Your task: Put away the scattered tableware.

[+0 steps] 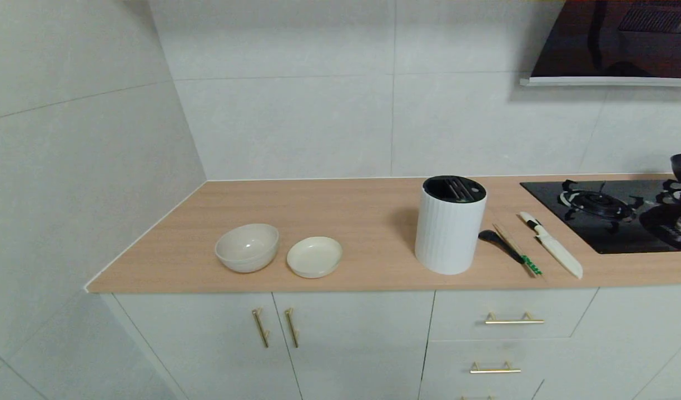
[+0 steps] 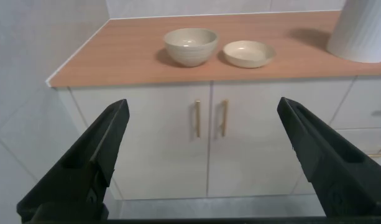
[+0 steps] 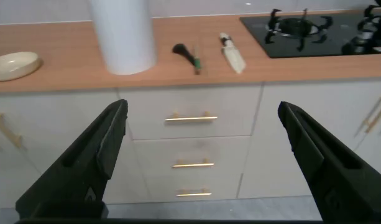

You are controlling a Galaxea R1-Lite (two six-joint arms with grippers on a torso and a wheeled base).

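In the head view, as I judge it, nothing has been put away yet. On the table (image 1: 346,211) the deep bowl (image 1: 247,248) and the shallow dish (image 1: 314,256) sit side by side towards my left, near each other and near the front edge. The white ribbed holder (image 1: 449,233) stands upright right of the middle. Just beside it on the right lie the black spoon (image 1: 498,241), the chopsticks (image 1: 518,250) and the white knife (image 1: 551,245), all loose; the spoon and chopsticks seem to touch, and the knife lies a little apart. The stove (image 1: 601,214) closes off the right end and walls close the left end and the back. Only the front edge is open to me.

In the left wrist view, my left pincer (image 2: 202,106) is spread wide and holds nothing. It hangs above table level facing the counter, with the bowl and dish ahead and below and free air between.

In the right wrist view, my right pincer (image 3: 202,106) is likewise wide apart and empty, above table level before the drawers (image 3: 190,118). The holder and the loose pieces lie ahead and below, near the edge, so I would have to reach forward over the edge first.
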